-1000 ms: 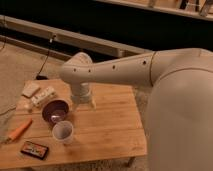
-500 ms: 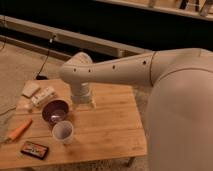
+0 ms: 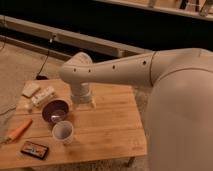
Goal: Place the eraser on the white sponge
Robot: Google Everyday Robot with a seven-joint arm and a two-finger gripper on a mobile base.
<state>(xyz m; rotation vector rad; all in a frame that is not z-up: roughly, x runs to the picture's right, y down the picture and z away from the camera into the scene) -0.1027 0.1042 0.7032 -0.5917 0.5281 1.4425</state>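
Pointing down from the bent wrist, the gripper [image 3: 84, 103] stands over the wooden table [image 3: 110, 125] near its far edge, jaws released and grasping nothing, just beside a dark purple bowl [image 3: 55, 111]. A white cup [image 3: 63, 132] stands in front of the bowl, and an orange stick-shaped thing [image 3: 19, 130] lies nearer the left end. The eraser [image 3: 35, 149] lies flat at the near left corner, well apart from the gripper and from the white sponge [image 3: 31, 89] at the far left corner.
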